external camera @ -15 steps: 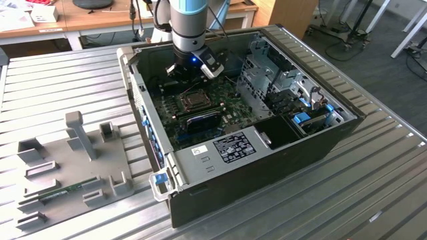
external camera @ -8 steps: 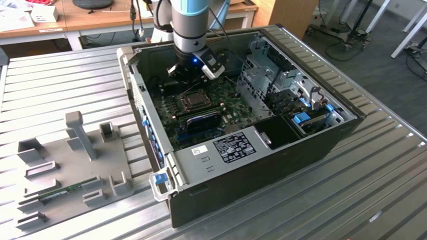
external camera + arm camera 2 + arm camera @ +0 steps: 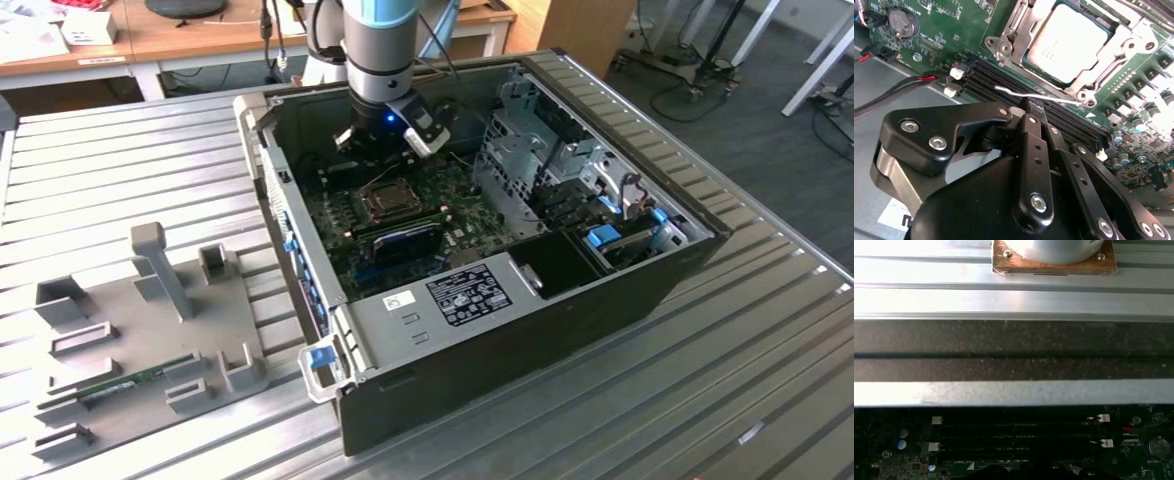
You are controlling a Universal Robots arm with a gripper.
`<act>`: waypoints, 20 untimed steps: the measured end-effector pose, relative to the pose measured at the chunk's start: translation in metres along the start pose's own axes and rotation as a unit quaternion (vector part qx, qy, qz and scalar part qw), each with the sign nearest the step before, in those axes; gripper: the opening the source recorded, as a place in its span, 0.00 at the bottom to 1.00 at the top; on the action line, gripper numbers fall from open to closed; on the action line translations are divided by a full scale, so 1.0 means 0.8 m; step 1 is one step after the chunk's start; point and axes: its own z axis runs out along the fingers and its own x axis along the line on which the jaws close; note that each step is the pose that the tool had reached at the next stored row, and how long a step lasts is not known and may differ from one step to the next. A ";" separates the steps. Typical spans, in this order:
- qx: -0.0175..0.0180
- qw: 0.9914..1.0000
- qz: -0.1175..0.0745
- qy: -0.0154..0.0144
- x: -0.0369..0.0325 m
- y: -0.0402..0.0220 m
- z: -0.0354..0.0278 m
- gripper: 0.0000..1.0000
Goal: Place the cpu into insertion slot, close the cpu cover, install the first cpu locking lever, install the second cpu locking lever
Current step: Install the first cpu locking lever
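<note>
The cpu (image 3: 1069, 42) lies silver-topped in the insertion slot (image 3: 390, 200) of the green motherboard. The cpu cover (image 3: 1016, 37) lies flat around it, its window framing the chip. A thin silver locking lever (image 3: 1014, 92) stands out over the black memory slots (image 3: 999, 82) beside the socket. My gripper (image 3: 1035, 107) hangs just above that lever with its black fingers (image 3: 1029, 145) pressed together and the tips right at the wire. In the exterior view the gripper (image 3: 380, 150) is inside the open computer case, just behind the socket.
The case walls (image 3: 274, 170) and the drive cage (image 3: 534, 150) hem in the board. Red and black cables (image 3: 919, 80) run near the memory slots (image 3: 1014, 432). A grey fixture plate (image 3: 147, 330) with a memory stick lies on the slatted table at the exterior view's left.
</note>
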 end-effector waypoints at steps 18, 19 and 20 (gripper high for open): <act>-0.004 1.000 0.000 -0.002 0.0036 0.0005 -0.0033 0.10; -0.004 1.000 0.000 -0.002 0.0034 0.0009 -0.0048 0.10; -0.004 1.000 0.000 -0.002 0.0032 0.0015 -0.0069 0.10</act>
